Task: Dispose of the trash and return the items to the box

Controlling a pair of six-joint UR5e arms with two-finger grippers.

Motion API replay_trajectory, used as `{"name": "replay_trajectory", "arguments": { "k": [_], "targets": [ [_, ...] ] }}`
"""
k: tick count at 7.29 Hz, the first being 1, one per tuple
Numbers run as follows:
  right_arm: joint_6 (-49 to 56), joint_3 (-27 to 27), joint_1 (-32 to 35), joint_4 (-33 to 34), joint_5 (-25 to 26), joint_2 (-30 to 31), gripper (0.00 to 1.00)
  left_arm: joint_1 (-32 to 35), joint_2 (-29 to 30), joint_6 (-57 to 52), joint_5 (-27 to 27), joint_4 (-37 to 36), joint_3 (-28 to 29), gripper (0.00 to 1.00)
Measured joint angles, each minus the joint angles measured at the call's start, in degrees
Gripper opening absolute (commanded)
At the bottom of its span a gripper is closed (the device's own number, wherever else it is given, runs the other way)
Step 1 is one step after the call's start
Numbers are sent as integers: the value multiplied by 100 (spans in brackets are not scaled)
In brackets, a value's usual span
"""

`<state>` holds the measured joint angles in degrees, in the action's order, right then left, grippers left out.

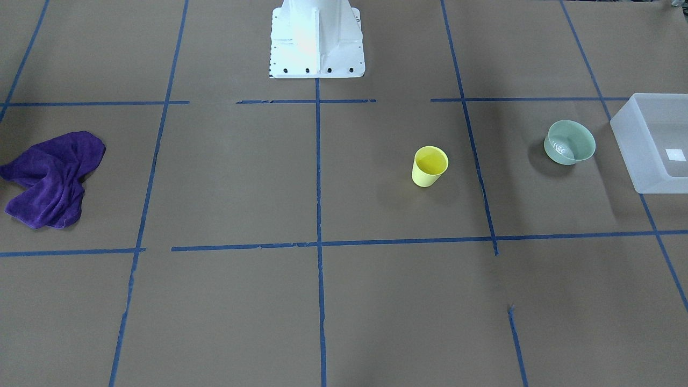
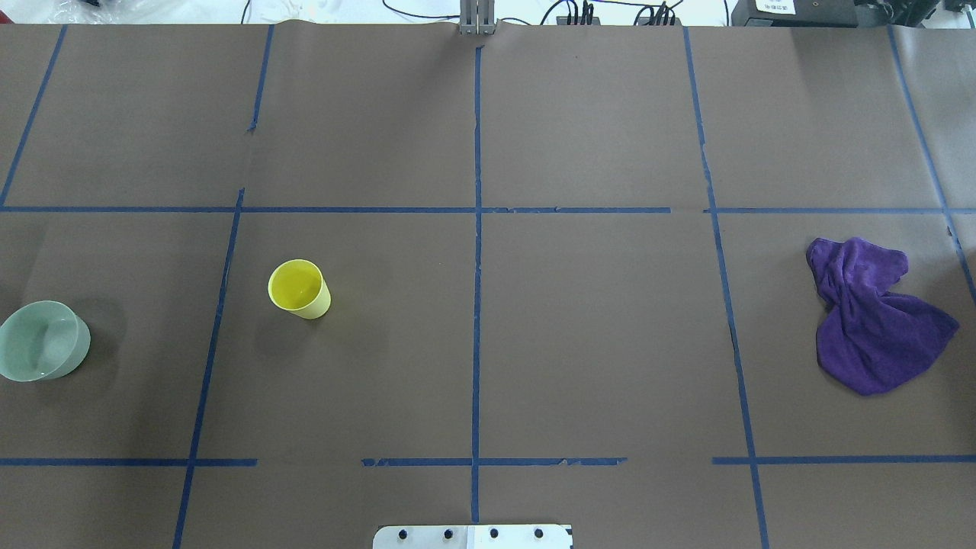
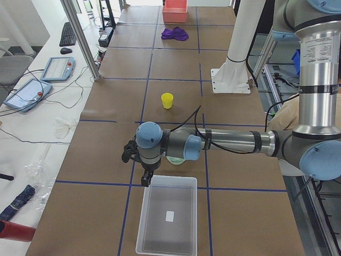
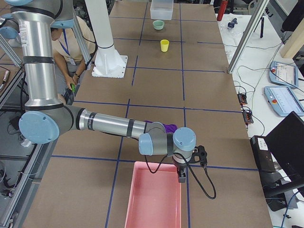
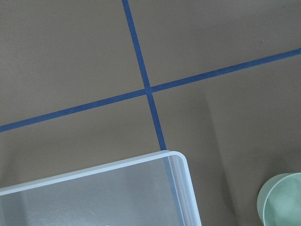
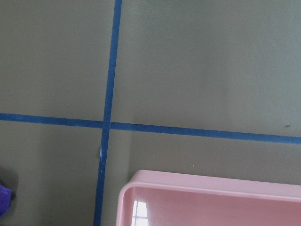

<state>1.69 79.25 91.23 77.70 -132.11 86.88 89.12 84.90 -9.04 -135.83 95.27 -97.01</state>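
Hovering near box point(image 1: 630, 153), left gripper point(image 3: 146, 178) and right gripper point(image 4: 181, 176): grip unreadable. Bowl point(image 1: 570, 142) risked slipping, its thin rim pinched off-centre.

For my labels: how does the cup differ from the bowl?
The cup is bright yellow, the bowl pale green. The cup is narrow and tapered, the bowl wider and round. The bowl stands nearer the box than the cup. Both stand upright and look empty.

On the table point(image 2: 595, 343) the cup point(image 2: 299, 288) stands left of centre. The bowl point(image 2: 43, 340) sits further left, with the box point(image 1: 626, 148) just beyond it at the left end. The cloth point(image 2: 873, 316) lies far right, with a tray point(image 6: 207, 181) beyond it.
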Motion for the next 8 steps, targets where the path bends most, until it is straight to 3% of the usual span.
{"name": "replay_trajectory", "arguments": {
  "k": [3, 6, 8],
  "targets": [
    [10, 168, 0, 0, -6, 55, 100, 0, -10, 4, 20, 8, -243, 100],
    [9, 858, -63, 0, -11, 150, 100, -5, 65, -8, 29, 59, -532, 100],
    [53, 1163, -264, -284, -13, 223, 100, -8, 138, -33, 35, 722, -669, 100]
  ]
}}
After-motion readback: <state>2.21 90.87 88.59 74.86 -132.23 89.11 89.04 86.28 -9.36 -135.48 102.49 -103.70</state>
